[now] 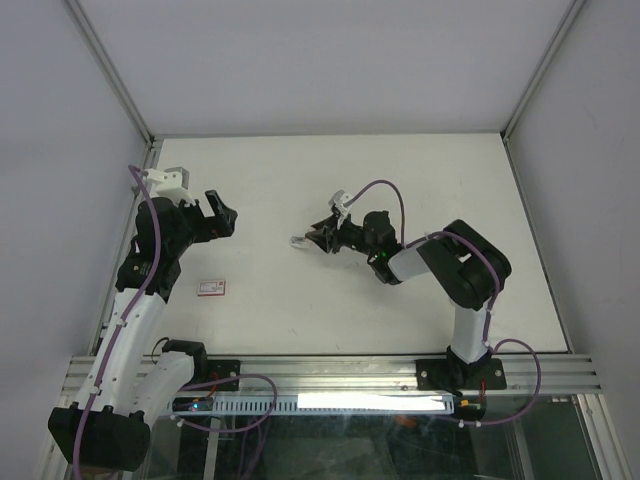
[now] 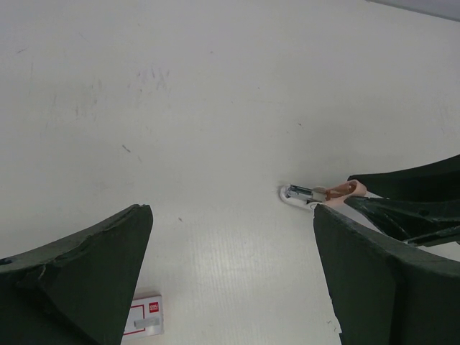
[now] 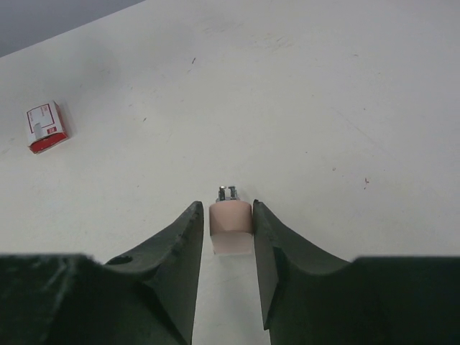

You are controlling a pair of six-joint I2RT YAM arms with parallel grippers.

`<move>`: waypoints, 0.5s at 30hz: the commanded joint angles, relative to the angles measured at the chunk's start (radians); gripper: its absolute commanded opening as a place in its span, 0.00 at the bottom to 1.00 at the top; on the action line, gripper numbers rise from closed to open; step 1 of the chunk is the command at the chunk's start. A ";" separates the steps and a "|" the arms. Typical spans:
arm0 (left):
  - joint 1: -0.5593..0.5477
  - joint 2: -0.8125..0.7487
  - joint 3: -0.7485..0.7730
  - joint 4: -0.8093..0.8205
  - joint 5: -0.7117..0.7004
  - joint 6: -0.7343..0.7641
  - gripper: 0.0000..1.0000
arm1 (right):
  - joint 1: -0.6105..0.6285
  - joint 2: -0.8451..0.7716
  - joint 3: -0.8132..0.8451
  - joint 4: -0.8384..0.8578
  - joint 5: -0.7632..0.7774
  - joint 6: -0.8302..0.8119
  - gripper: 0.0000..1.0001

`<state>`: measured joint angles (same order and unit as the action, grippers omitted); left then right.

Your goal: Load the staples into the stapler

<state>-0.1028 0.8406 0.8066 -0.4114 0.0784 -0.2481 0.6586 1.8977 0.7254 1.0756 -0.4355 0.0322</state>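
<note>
Right gripper (image 1: 314,238) is opening around the stapler (image 1: 299,241) near the middle of the table (image 1: 420,180). The left gripper (image 1: 220,213) hangs well apart from it, fingers spread, with a red-and-white box (image 1: 211,288) lying nearby. Left wrist view: the stapler's rear is hidden by the right fingers (image 2: 402,205), and the box is partly hidden by the left finger. Right wrist view: both fingers flank the pink body; its metal nose (image 3: 228,192) is too small to read, perhaps the staples

I find light bright and even from above; table (image 1: 300,180) washes near white, shadows faint. Wrist views: near fingers (image 2: 79,280) dark, slightly soft.
</note>
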 commanded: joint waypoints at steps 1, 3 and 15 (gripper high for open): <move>0.009 -0.008 0.006 0.043 -0.011 0.018 0.99 | -0.004 0.002 0.020 0.065 0.019 -0.003 0.42; 0.010 -0.008 0.006 0.042 -0.011 0.020 0.99 | -0.005 0.001 0.017 0.067 0.015 0.000 0.46; 0.011 -0.008 0.004 0.043 -0.012 0.019 0.99 | -0.036 -0.076 0.023 0.009 0.012 0.093 0.68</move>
<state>-0.1028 0.8413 0.8066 -0.4114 0.0784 -0.2459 0.6407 1.8973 0.7254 1.0782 -0.4320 0.0738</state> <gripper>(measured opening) 0.987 0.661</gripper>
